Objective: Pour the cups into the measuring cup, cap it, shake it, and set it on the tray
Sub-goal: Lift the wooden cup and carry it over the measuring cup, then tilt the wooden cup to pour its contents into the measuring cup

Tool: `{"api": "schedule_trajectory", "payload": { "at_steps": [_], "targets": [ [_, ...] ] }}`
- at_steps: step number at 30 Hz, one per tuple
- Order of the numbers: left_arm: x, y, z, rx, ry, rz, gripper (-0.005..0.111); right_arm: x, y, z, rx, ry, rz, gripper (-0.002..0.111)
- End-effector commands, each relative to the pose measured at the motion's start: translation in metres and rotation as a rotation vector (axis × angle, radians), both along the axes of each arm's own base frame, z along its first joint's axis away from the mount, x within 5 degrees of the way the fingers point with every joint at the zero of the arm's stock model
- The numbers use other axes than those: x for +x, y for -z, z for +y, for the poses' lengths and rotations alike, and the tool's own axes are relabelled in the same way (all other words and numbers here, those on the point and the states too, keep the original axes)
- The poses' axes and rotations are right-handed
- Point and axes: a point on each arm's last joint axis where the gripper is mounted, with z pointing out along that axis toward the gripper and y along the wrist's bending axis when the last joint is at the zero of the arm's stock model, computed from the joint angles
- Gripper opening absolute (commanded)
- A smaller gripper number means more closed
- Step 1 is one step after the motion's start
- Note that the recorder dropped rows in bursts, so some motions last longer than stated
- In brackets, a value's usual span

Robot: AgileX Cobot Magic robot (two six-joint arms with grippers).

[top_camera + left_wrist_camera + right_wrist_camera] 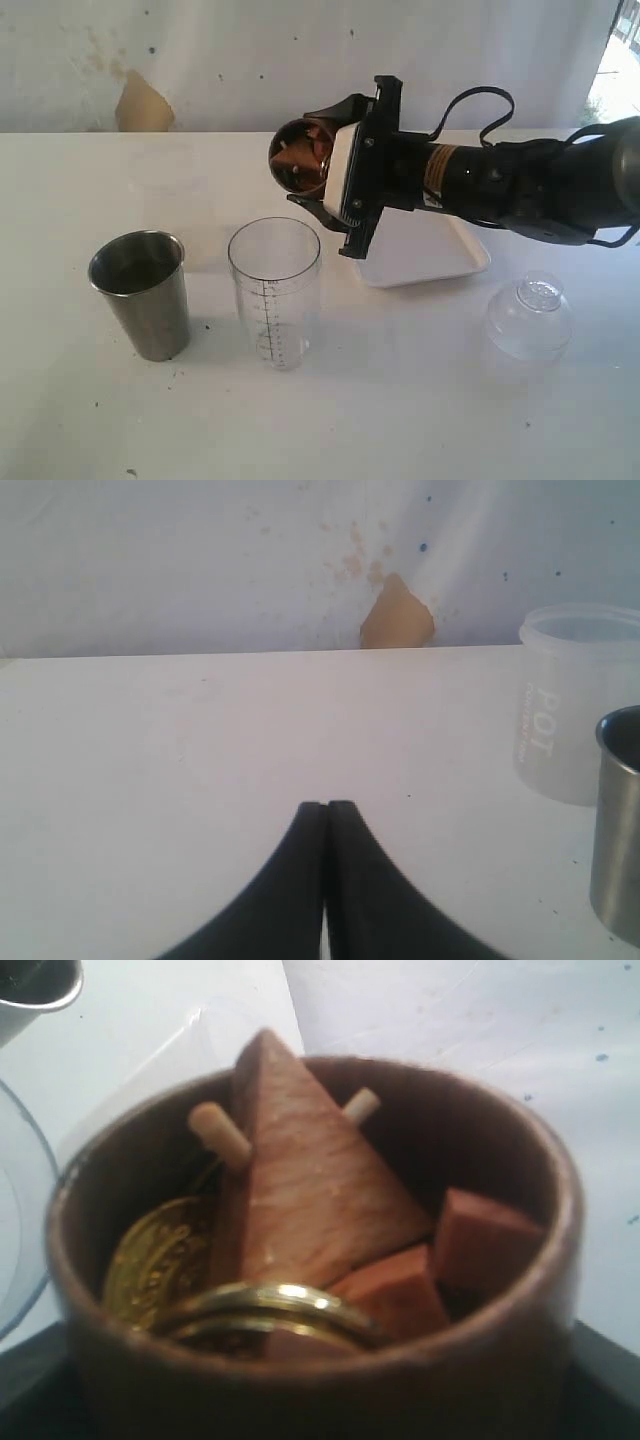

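My right gripper (pixel 316 158) is shut on the dark brown wooden cup (pixel 298 156), which it holds tipped on its side just above and behind the measuring cup (pixel 275 292). The right wrist view looks into the wooden cup (pixel 480 1360): wooden wedges (pixel 305 1195), gold coins (pixel 165 1260) and small pegs lie inside. The clear measuring cup stands upright with nothing in it. To its left stands the steel tumbler (pixel 138 293), also seen in the left wrist view (pixel 620 830). The white tray (pixel 425 255) lies partly under the right arm. My left gripper (pixel 326 806) is shut on nothing, high over the table.
A clear domed lid (pixel 529 315) rests on the table at the right front. A faint translucent tub marked POT (pixel 575 700) stands behind the steel tumbler. A wall with a tan patch (pixel 143 105) closes off the back of the table.
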Motion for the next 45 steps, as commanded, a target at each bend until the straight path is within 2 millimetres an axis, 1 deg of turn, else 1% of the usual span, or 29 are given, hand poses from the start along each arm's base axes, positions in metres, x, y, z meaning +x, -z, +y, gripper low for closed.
{"api": "schedule_trajectory", "payload": {
  "at_steps": [1, 4, 7, 10, 20, 24, 28, 34, 37, 45],
  "targets": [
    [0.0, 0.001, 0.0, -0.009, 0.002, -0.001, 0.0, -0.002, -0.007, 0.006, -0.001, -0.034, -0.051, 0.0],
    [0.0, 0.001, 0.0, -0.009, 0.002, -0.001, 0.0, -0.002, -0.008, 0.012, -0.013, -0.042, -0.057, 0.0],
    [0.0, 0.001, 0.0, -0.009, 0.002, -0.001, 0.0, 0.001, -0.011, 0.014, -0.053, -0.032, -0.076, 0.0],
    [0.0, 0.001, 0.0, -0.009, 0.002, -0.001, 0.0, 0.002, -0.013, 0.015, -0.049, -0.034, -0.085, 0.0],
    [0.0, 0.001, 0.0, -0.009, 0.002, -0.001, 0.0, 0.002, -0.013, 0.015, -0.124, -0.05, -0.162, 0.0],
    [0.0, 0.001, 0.0, -0.009, 0.002, -0.001, 0.0, 0.0, -0.011, 0.016, -0.18, -0.096, -0.196, 0.0],
    [0.0, 0.001, 0.0, -0.009, 0.002, -0.001, 0.0, 0.0, -0.011, 0.017, -0.201, -0.105, -0.218, 0.0],
    [0.0, 0.001, 0.0, -0.009, 0.002, -0.001, 0.0, 0.0, -0.011, 0.017, -0.264, -0.125, -0.292, 0.0],
    [0.0, 0.001, 0.0, -0.009, 0.002, -0.001, 0.0, 0.0, -0.011, 0.017, -0.268, -0.126, -0.296, 0.0],
    [0.0, 0.001, 0.0, -0.009, 0.002, -0.001, 0.0, 0.0, -0.011, 0.017, -0.356, -0.153, -0.401, 0.0]
  ]
}}
